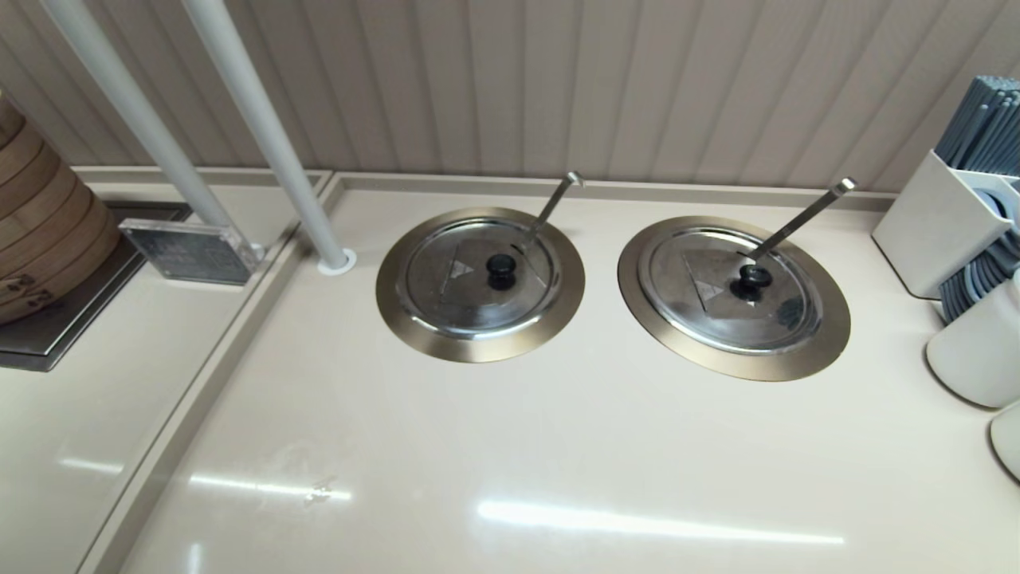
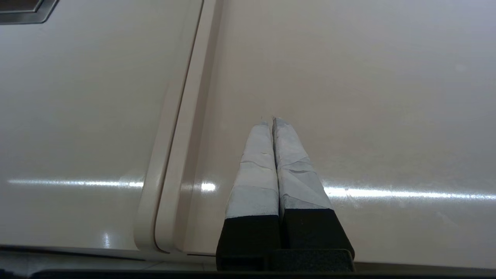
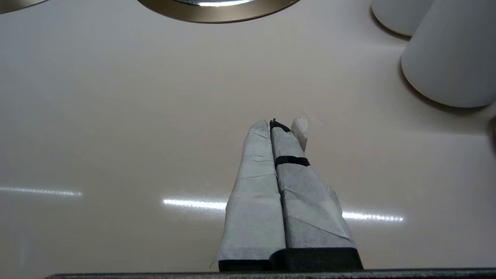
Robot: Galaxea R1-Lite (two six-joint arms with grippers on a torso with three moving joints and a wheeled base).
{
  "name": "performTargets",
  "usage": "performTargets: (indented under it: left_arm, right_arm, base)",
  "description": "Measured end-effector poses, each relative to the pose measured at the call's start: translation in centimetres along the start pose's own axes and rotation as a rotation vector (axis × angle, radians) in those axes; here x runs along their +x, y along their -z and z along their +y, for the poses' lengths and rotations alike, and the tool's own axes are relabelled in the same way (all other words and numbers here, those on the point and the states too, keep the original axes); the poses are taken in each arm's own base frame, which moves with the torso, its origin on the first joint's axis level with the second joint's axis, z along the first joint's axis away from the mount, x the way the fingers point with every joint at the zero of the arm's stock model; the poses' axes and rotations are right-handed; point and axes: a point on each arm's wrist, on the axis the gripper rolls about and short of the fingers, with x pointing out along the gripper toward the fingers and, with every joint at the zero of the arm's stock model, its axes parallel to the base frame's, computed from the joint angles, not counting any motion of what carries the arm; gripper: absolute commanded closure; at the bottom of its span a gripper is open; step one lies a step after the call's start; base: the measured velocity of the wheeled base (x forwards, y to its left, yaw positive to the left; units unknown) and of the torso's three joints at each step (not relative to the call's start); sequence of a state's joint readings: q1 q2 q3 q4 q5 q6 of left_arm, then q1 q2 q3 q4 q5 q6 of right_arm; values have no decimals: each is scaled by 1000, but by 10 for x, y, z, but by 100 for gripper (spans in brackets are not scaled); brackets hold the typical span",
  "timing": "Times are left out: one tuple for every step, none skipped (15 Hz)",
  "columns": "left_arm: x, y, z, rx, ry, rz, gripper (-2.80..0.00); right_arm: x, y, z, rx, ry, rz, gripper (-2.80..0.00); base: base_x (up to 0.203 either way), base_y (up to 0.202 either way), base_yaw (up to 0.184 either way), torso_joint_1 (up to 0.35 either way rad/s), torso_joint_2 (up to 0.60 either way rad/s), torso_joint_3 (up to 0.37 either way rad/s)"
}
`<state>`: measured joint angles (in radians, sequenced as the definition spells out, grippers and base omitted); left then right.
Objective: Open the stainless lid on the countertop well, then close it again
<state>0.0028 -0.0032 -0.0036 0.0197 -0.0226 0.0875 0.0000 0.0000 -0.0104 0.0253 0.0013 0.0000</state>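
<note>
The stainless lid [image 1: 480, 275] lies closed on the left countertop well, whose bronze-grey rim ring [image 1: 414, 327] surrounds it. It has a black centre knob [image 1: 500, 269], and a thin hook-ended ladle handle [image 1: 555, 202] pokes out at its far edge. Neither gripper shows in the head view. In the left wrist view my left gripper [image 2: 271, 121] is shut and empty over bare counter near a raised seam [image 2: 174, 155]. My right gripper [image 3: 270, 123] is shut and empty over the counter, short of the other well's rim [image 3: 217, 11].
A second, slightly wider lid [image 1: 733, 287] with a flat square-ended ladle handle [image 1: 805, 214] covers the right well. White cups [image 1: 976, 351] and a holder of grey utensils [image 1: 948, 223] crowd the right edge. Two white poles [image 1: 271, 135], a sign block [image 1: 191, 249] and bamboo steamers [image 1: 40, 223] stand at the left.
</note>
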Motion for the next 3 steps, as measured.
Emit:
performTargets:
  left_arm:
    - [0, 0, 0, 0, 0, 0, 0]
    - [0, 0, 0, -2, 1, 0, 0]
    - [0, 0, 0, -4, 0, 0, 0]
  right_arm:
    - [0, 0, 0, 0, 0, 0, 0]
    - [0, 0, 0, 0, 0, 0, 0]
    - [0, 0, 0, 0, 0, 0, 0]
  base:
    - [0, 0, 0, 0, 0, 0]
    - [0, 0, 0, 0, 0, 0]
    - [0, 0, 0, 0, 0, 0]
